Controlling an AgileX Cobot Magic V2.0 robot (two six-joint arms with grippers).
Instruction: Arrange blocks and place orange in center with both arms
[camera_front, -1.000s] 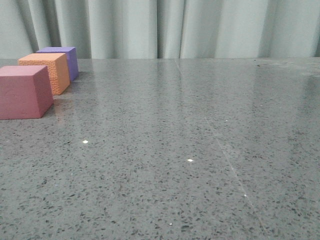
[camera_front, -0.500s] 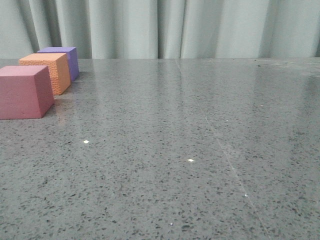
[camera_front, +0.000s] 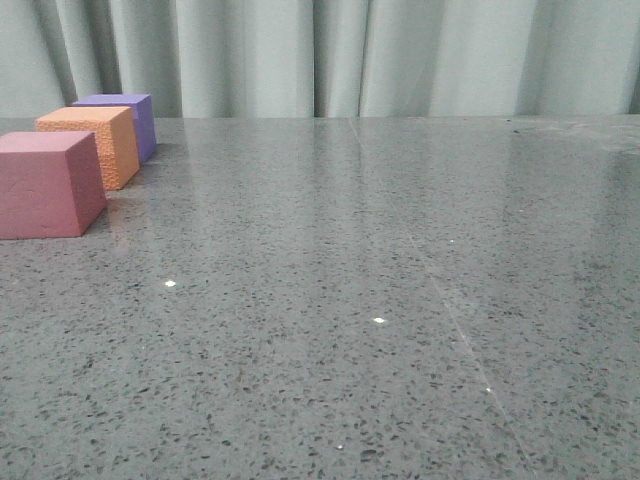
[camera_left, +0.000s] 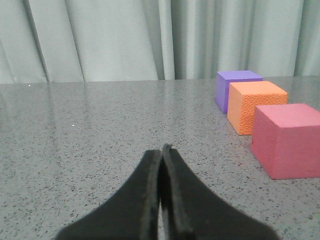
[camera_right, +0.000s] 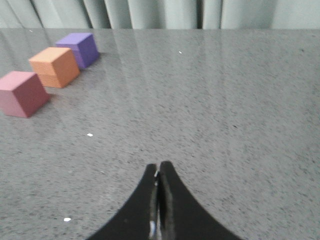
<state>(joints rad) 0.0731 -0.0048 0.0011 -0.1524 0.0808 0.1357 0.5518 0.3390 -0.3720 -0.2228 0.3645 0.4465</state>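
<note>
With the orange block (camera_front: 90, 145) already between pink block (camera_front: 48, 185) and purple block (camera_front: 125, 120) at the desk's (camera_front: 400, 300) far left, both the left pincer (camera_left: 162, 150) and right pincer (camera_right: 158, 167) pressed together, the arranging looks finished.

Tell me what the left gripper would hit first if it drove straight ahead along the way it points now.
Probably nothing on the table: the left gripper, fingers shut, points over bare table toward the curtain. The pink cube, orange cube and purple cube sit off to one side.

Lighting's soft and even, just tiny glare specks on the glossy surface (camera_front: 420, 300); right wrist view looks slightly blurry.
</note>
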